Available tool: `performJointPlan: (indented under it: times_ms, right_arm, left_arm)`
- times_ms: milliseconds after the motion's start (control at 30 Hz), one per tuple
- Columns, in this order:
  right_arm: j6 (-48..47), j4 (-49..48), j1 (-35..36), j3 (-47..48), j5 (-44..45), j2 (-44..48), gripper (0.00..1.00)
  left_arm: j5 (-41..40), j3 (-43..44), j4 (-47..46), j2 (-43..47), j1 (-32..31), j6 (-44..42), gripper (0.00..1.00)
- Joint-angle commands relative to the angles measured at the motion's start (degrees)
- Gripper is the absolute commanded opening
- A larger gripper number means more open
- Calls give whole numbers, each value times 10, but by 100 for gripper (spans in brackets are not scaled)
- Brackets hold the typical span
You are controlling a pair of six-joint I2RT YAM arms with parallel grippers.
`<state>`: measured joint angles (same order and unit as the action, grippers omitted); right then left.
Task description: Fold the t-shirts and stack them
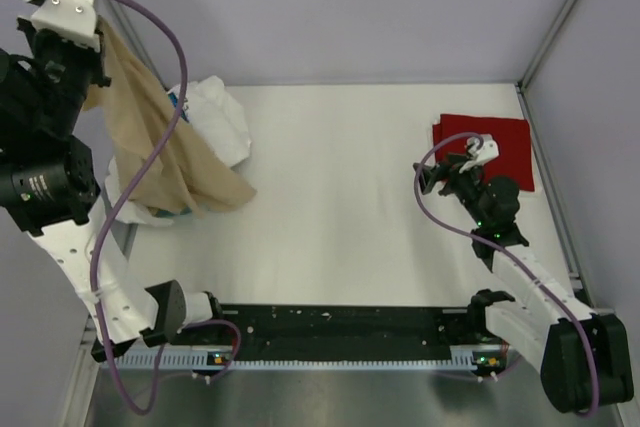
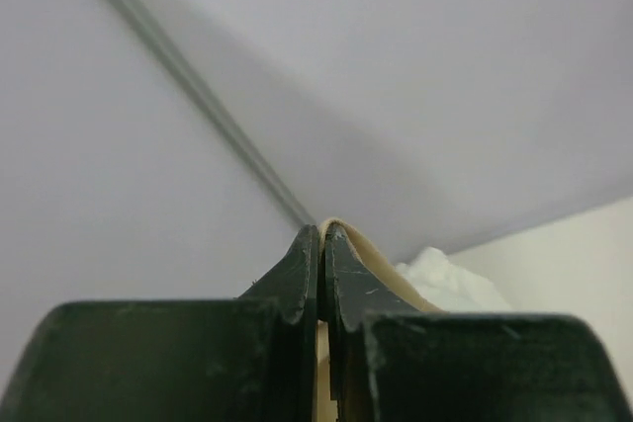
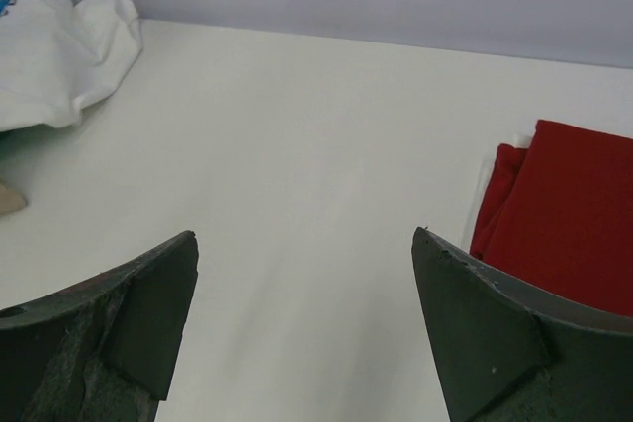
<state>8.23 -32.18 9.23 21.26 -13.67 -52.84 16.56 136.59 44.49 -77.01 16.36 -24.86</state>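
Left pincer clamped the tan shirt, which hung toward 5 o'clock; right pincer gaped wide, empty, at 3 o'clock.

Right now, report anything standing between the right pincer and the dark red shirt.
Nothing visible does. The open right pincer hangs just beside the folded dark red shirt, with only bare table showing between them.

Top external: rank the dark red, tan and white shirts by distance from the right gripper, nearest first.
1. Dark red shirt: folded, far right, just beside the right gripper.
2. Tan shirt and white shirt: both far left across the table, the tan one hanging from the left gripper; too close to call.
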Motion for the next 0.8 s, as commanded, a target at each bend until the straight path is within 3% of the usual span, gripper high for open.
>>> performJointPlan:
  times_ms: [0,67,167,267,433,533,633,767]
  right_arm:
    - [24,9,2,61,-103,3,85]
    - [48,11,9,85,-166,-9,82]
    - [48,5,68,126,-194,-32,82]
    - [-2,16,169,177,-204,-75,86]
    - [13,-45,257,219,-214,-171,91]
    - [37,-92,291,225,-207,-236,96]
    - [84,-163,315,232,-203,-305,96]
    - [119,-189,349,286,-159,-386,96]
  left_arm:
    - [294,-15,76,-17,-10,48,0]
    - [349,-51,92,-7,-65,45,0]
    - [179,-179,103,12,-268,-24,0]
    - [197,-274,125,-1,-354,-48,0]
    - [304,-312,112,2,-402,-29,0]
    - [328,-306,118,1,-406,-19,0]
    - [348,-306,126,8,-407,-16,0]
    - [378,-307,132,13,-406,-7,0]
